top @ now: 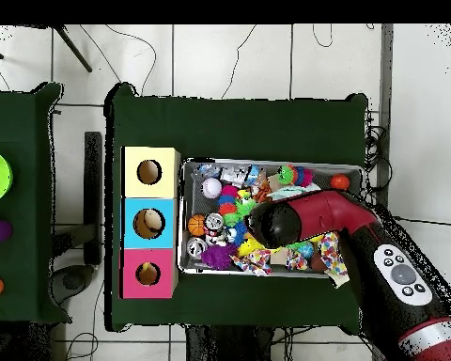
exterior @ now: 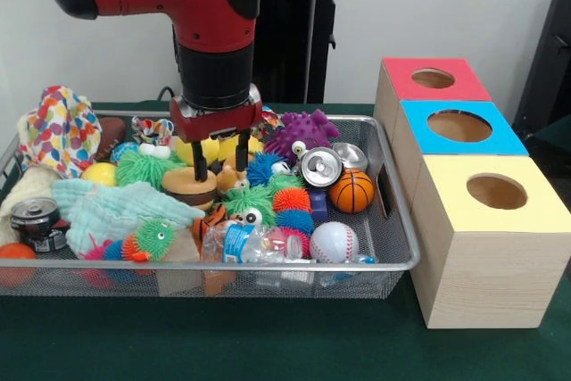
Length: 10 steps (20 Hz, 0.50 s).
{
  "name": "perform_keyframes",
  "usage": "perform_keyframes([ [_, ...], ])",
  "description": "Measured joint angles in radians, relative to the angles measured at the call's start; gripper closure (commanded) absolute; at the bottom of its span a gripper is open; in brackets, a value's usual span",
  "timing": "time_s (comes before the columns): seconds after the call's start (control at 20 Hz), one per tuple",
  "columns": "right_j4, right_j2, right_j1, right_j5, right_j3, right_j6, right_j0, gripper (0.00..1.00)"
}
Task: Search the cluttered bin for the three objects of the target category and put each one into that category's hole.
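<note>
The silver mesh bin is full of toys; it also shows in the overhead view. My gripper hangs over the bin's back middle, open, fingers pointing down with nothing between them. The yellow duck-like toy lies just behind the fingers. The tan dog lies just below the right fingertip. The orange striped tiger lies nearer the front, partly buried. The red-topped box's hole is empty, at the far right; it also shows in the overhead view. From overhead the arm hides the gripper.
A brown and yellow round toy sits under the left finger. A purple knobbly monster, cans, a basketball, a baseball, fuzzy balls and cloths crowd the bin. Blue-topped and yellow-topped boxes stand beside it.
</note>
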Motion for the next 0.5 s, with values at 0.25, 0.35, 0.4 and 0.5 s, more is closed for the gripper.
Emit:
perform_keyframes([
  [0.25, 0.105, -0.01, 0.024, 0.019, -0.007, 0.0, -0.003, 0.0],
  [0.35, 0.142, -0.014, 0.035, 0.024, -0.008, 0.0, -0.003, 0.0],
  [0.4, 0.172, -0.019, 0.045, 0.026, -0.008, 0.0, -0.002, 0.0],
  [0.5, 0.183, -0.022, 0.049, 0.026, -0.008, 0.0, -0.001, 0.0],
])
